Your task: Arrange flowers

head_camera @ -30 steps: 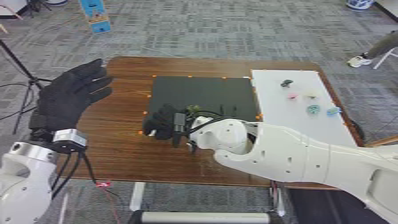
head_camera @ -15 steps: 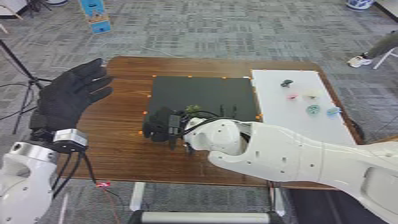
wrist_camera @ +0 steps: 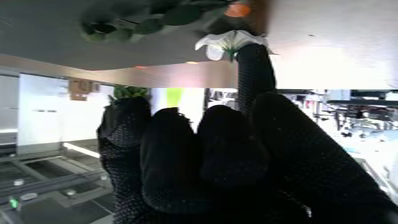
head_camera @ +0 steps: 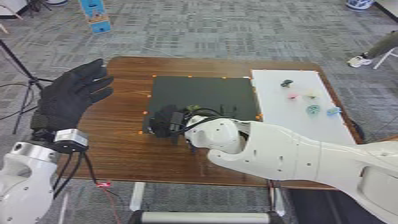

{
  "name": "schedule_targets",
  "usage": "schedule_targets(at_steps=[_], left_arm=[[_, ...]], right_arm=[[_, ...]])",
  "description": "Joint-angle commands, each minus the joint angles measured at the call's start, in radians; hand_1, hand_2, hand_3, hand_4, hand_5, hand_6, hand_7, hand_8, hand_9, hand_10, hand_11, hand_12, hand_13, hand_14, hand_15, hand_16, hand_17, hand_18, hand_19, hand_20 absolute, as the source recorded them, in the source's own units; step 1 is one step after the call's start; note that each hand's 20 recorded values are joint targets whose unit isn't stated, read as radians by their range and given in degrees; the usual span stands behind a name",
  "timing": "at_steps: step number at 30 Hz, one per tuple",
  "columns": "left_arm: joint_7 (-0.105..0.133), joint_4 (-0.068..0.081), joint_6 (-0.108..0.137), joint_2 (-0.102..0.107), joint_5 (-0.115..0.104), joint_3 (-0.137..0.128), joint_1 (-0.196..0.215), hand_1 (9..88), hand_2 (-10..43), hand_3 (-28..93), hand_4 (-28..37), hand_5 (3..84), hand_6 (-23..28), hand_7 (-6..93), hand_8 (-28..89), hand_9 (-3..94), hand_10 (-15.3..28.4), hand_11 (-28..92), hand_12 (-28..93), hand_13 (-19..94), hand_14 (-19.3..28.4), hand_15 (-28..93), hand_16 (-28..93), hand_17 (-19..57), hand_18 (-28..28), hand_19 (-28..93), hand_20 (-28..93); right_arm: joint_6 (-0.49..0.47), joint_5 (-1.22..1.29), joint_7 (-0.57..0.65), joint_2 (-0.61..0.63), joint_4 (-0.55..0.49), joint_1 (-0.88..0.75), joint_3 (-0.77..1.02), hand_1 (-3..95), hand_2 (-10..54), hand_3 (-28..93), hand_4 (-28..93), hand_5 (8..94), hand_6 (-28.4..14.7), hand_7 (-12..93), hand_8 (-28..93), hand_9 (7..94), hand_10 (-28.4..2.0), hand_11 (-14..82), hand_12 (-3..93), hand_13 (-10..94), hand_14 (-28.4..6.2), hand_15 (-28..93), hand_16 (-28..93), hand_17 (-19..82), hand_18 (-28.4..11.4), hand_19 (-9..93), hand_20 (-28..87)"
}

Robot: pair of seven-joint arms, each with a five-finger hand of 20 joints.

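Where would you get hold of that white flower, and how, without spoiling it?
I would pinch the white flower lightly at its narrow green base, coming in from the stem side, opposite the open petals. The petals flare wide and look thin, so they would probably bend if gripped, while the base gathers into one slim part.

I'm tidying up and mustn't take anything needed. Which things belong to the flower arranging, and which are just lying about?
Likely part of the job:
white flower
leafy green sprig
small teal flower and pink flower
white sheet
black mat

Apparently just around:
tripod
blue sign
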Motion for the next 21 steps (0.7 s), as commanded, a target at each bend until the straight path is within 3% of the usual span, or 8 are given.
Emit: schedule_targets(at_steps=[1, 21], left_arm=[[-0.001, -0.001, 0.008, -0.005, -0.003, 0.003, -0.006, 22.0, -5.6, 72, -28.3, 35.0, 4.0, 20.0, -9, 28.6, 11.9, 22, 18, 24, 13.8, 31, 2, -9.1, 21.5, 45, 12], [-0.001, -0.003, 0.005, -0.009, -0.004, 0.000, 0.003, 22.0, -5.6, 72, -28.3, 35.1, 4.0, 20.1, -9, 28.6, 11.9, 22, 18, 24, 13.8, 31, 2, -9.1, 21.4, 45, 12]], right_arm=[[0.020, -0.002, 0.041, -0.013, 0.014, 0.020, -0.007, 20.4, 32.8, 91, -16, 57.7, 5.4, 19, -15, 84.6, -10.7, 79.2, 36.4, 76, -13.2, 93, 45, 33, -22.6, 86, 50], [0.094, -0.034, 0.097, -0.026, 0.019, 0.031, -0.026, 20.6, 31.4, 91, -17, 57.7, 5.0, 19, -15, 84.4, -10.7, 78.6, 36.9, 76, -13.3, 93, 44, 34, -22.7, 87, 49]])
